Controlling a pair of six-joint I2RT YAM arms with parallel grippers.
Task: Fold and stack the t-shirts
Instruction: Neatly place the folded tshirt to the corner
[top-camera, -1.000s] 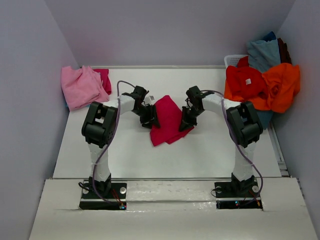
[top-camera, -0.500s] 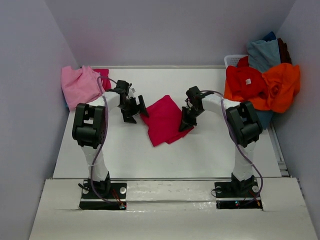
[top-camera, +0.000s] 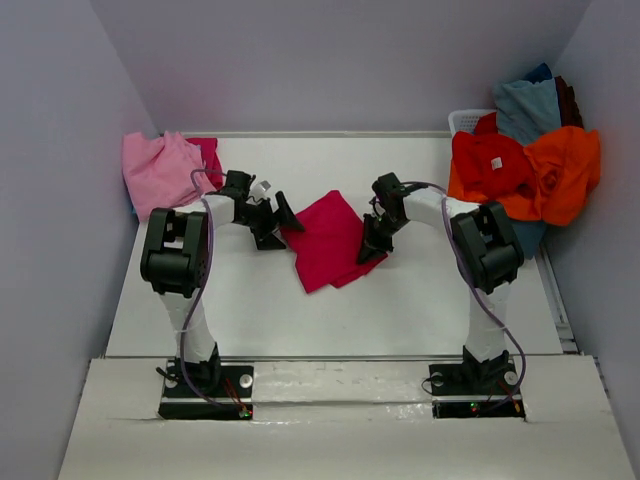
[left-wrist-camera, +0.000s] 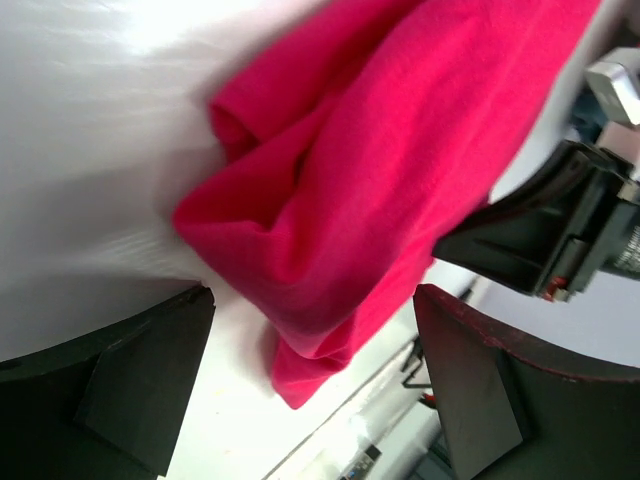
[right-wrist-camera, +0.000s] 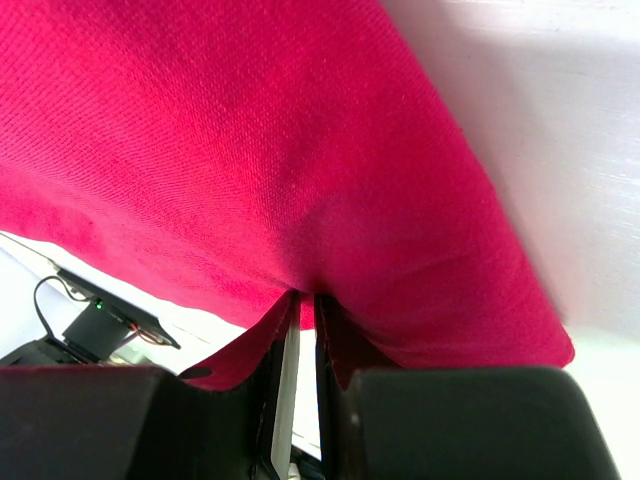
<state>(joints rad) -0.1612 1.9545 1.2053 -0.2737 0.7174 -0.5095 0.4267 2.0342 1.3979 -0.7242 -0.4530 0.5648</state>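
A crimson t-shirt (top-camera: 328, 240) lies partly folded in the middle of the table. My right gripper (top-camera: 370, 244) is shut on its right edge. In the right wrist view the fingers (right-wrist-camera: 305, 322) pinch a fold of the crimson cloth (right-wrist-camera: 250, 140). My left gripper (top-camera: 277, 224) stands open just left of the shirt, its jaws wide apart and holding nothing. In the left wrist view the rumpled crimson cloth (left-wrist-camera: 380, 160) lies ahead of the open gripper (left-wrist-camera: 312, 300). A light pink t-shirt (top-camera: 158, 172) lies at the back left, on top of a magenta one (top-camera: 208, 155).
A heap of t-shirts hangs over a white basket (top-camera: 465, 120) at the back right: red (top-camera: 490, 165), orange (top-camera: 562, 165), grey-blue (top-camera: 525, 105). Walls close in the table on the left, back and right.
My left gripper has let go of the crimson shirt's left edge, opened wide and drawn back to the left. The right gripper has kept its hold in place.
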